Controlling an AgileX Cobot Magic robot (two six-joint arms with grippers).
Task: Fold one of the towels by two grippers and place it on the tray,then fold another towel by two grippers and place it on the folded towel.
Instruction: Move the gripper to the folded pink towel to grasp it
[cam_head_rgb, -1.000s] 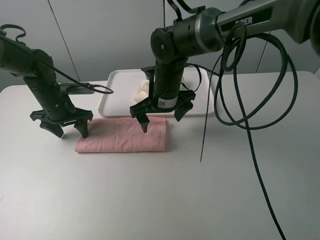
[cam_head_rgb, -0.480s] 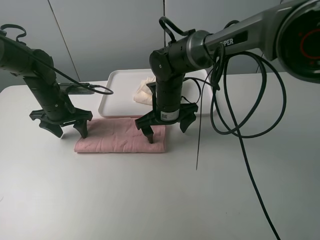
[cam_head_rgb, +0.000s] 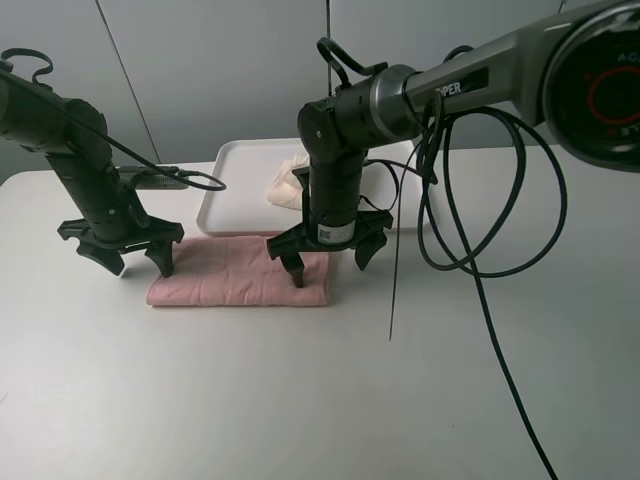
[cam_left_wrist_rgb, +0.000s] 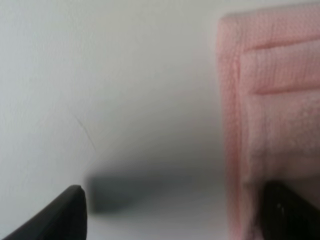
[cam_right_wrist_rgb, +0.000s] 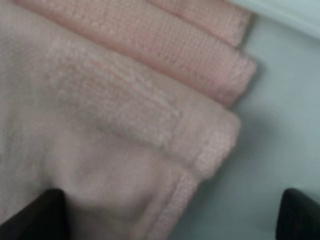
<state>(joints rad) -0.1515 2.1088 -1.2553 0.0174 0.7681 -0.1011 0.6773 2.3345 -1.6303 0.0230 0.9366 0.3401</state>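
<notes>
Two towels: the pink towel lies folded on the tabletop under both claws, and the cream towel sits in the one tray behind the right claw. A thin cable dangles just beside it. Both claws are released, fingers spread. The right claw has sunk onto the pink towel's end since a second ago; the left claw is unmoved.

We see a pink towel, finely ribbed along its hems, mid-frame on a white table. Above it we find a white tray with a cream towel.
</notes>
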